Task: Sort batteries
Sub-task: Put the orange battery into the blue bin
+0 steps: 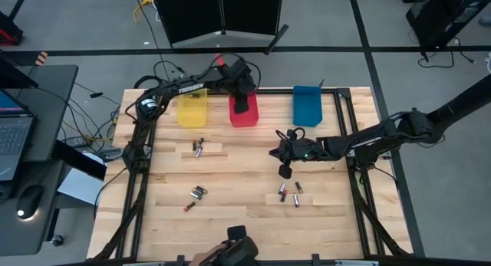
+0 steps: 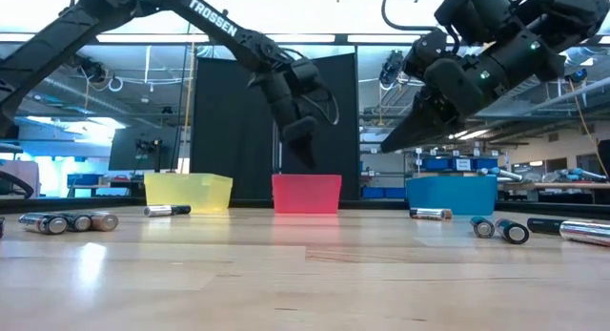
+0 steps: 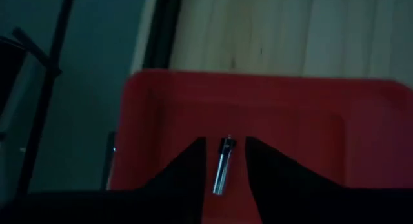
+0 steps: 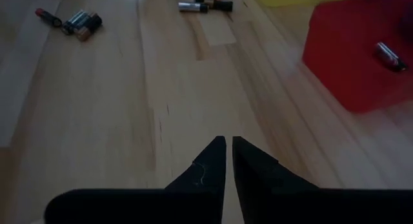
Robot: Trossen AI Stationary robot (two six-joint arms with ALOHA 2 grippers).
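Big open lab with a grey floor (image 1: 92, 36) and a black curtain panel (image 1: 222, 13) behind the pale butcher-block wooden table (image 1: 245, 220). Along the far edge sit a translucent yellow plastic bin (image 1: 192, 109), a red plastic bin (image 1: 244, 115) and a blue plastic bin (image 1: 308, 105). The left gripper (image 3: 224, 150) hangs over the red one, fingers apart, with a slim silver battery (image 3: 222, 166) in the bin below them. The right gripper (image 4: 228, 153) hovers mid-table, fingers nearly together, nothing in them. The other small cylindrical batteries (image 1: 289, 193) lie scattered: near-right, near-left, and just in front of yellow.
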